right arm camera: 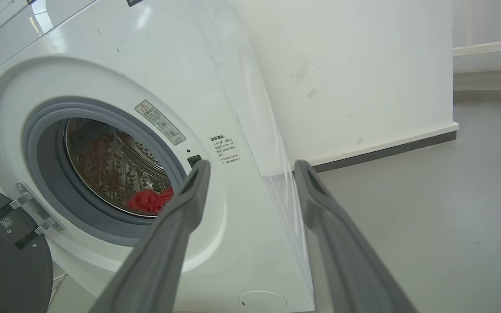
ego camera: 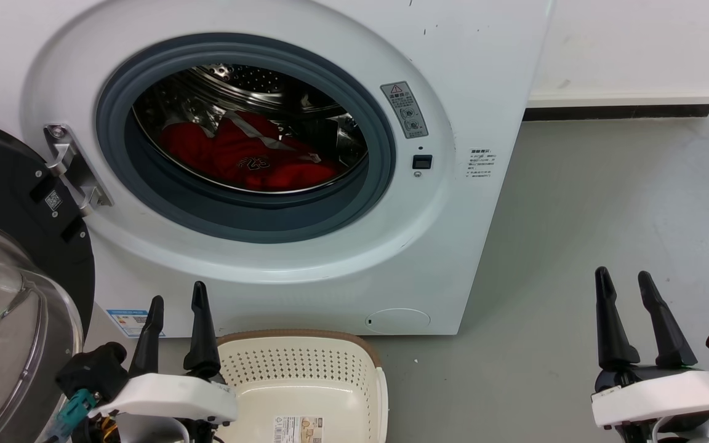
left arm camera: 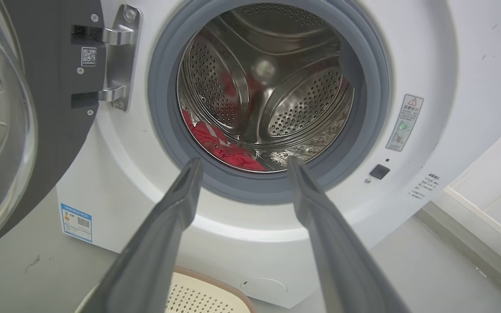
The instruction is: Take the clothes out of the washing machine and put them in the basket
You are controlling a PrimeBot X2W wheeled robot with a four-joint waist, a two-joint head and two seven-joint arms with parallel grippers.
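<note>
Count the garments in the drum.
1: a red garment with white stripes, lying at the bottom of the drum. Others may be hidden beneath it.

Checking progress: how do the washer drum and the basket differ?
The drum is shiny steel and holds the red clothes; the basket is cream plastic, no clothes in its visible part. The drum sits behind the open porthole; the basket stands on the floor below. Both are perforated.
</note>
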